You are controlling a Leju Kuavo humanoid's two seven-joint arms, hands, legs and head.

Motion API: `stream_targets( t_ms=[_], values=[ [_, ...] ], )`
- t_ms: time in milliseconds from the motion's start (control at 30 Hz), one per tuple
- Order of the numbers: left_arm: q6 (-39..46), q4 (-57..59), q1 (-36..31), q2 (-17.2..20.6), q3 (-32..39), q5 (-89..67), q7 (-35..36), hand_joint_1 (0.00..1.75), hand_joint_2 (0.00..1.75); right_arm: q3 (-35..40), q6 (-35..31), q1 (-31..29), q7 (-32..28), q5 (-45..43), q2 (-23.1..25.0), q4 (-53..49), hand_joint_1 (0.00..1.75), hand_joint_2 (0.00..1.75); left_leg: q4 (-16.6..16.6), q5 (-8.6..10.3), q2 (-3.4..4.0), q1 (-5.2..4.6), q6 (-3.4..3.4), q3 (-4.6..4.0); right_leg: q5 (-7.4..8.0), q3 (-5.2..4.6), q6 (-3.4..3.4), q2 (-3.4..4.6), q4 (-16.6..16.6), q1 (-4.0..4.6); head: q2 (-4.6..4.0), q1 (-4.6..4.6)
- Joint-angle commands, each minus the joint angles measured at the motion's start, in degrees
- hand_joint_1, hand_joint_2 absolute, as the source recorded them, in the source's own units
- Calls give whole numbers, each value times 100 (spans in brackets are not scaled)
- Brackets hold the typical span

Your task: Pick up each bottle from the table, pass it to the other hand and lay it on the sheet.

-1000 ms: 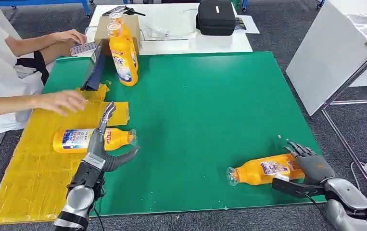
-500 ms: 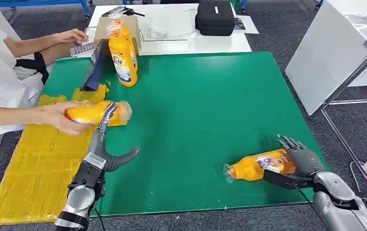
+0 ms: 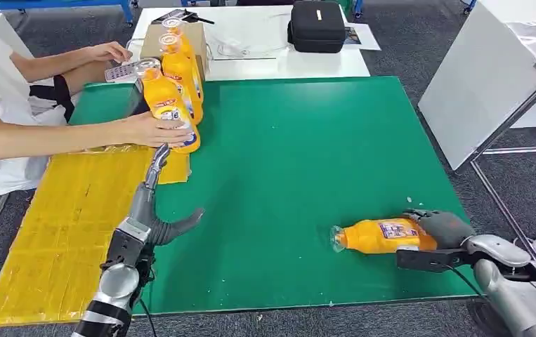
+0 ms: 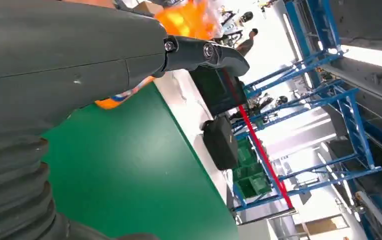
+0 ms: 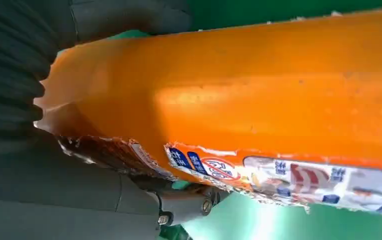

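Head view shows the orange bottle (image 3: 384,236) lying on its side near the front right of the green table (image 3: 307,154), neck pointing toward the middle. Our right hand (image 3: 442,232) wraps its base end; the right wrist view shows thumb and fingers on either side of the body with the torn label (image 5: 289,175) between. We judge the plastic smooth, light and slightly yielding, so mid-body grip suits the handover. Our left hand (image 3: 154,210) is raised, open and holding nothing beside the yellow sheet (image 3: 61,232). A person's hand (image 3: 154,130) holds another bottle (image 3: 168,105) upright.
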Motion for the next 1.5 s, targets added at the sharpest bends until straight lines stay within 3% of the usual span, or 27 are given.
stream_targets(
  t_ms=[33,267,300,367,400,500,533,600,733,1000,1100,1333,1500],
  values=[
    [19,525,-289,76,-174,29,-6,0,175,824,-13,-254,179,-52,-279,315,175,175,-3,-11,-1,11,-12,29,-8,31,-20,18,-7,9,0,0],
    [25,245,-166,-3,-162,136,23,0,175,929,-512,-227,635,194,-5,646,175,175,-5,-9,7,15,-10,27,-3,26,-17,22,-11,14,0,-2],
    [-38,186,-129,-4,-169,170,57,0,175,792,-905,-139,730,283,123,620,175,175,-3,-7,3,14,-9,21,-2,22,-14,18,-11,13,0,-2],
    [-231,-60,56,4,-183,180,167,0,175,296,-1742,46,1031,559,771,674,175,175,-5,-7,5,16,-9,25,-1,26,-15,21,-15,15,0,-2],
    [-267,-276,212,-7,-211,47,234,0,175,-307,-2366,225,1223,539,1421,591,175,175,-8,-6,17,18,-8,24,3,22,-12,27,-18,17,0,-2],
    [-398,-629,415,-34,-470,-262,509,0,175,-1307,-3072,702,1443,662,2580,-315,175,175,-12,-10,43,25,-12,29,9,24,-17,58,-23,24,0,4],
    [-417,-671,429,-28,-545,-283,554,0,175,-1439,-3158,822,1482,723,2737,-621,175,175,-19,-18,65,30,-21,47,8,35,-28,86,-27,28,0,-2],
    [-403,-716,449,-32,-604,-284,579,0,175,-1581,-3189,982,1492,711,2877,-1032,175,175,-9,-10,51,22,-16,23,3,11,-19,53,-9,22,0,0],
    [-724,-714,498,11,-680,70,649,0,175,-2203,-3903,1331,764,-15,3552,-1888,175,175,-5,-15,24,30,-24,30,-20,15,-31,35,3,28,0,-4],
    [-1074,-420,265,55,-899,354,800,0,175,-2136,-4145,1617,123,-1086,4119,-2790,175,175,2,-14,5,34,-24,10,-25,4,-34,17,10,31,0,2],
    [-1132,-412,254,61,-963,453,788,0,175,-2183,-3660,1684,-295,-2025,4196,-2935,175,175,-3,-8,5,26,-20,3,-20,-5,-28,12,7,26,0,0],
    [-1129,-435,269,74,-966,460,788,0,175,-2180,-3660,1708,-303,-2030,4237,-2925,175,175,-3,-14,4,30,-24,18,-24,11,-33,18,5,29,0,-2],
    [-1319,-488,216,76,-914,815,790,0,175,-1837,-2847,1932,-816,-2648,4428,-2882,175,175,-5,-7,6,26,-20,8,-17,-1,-26,13,2,27,0,2]
  ],
)
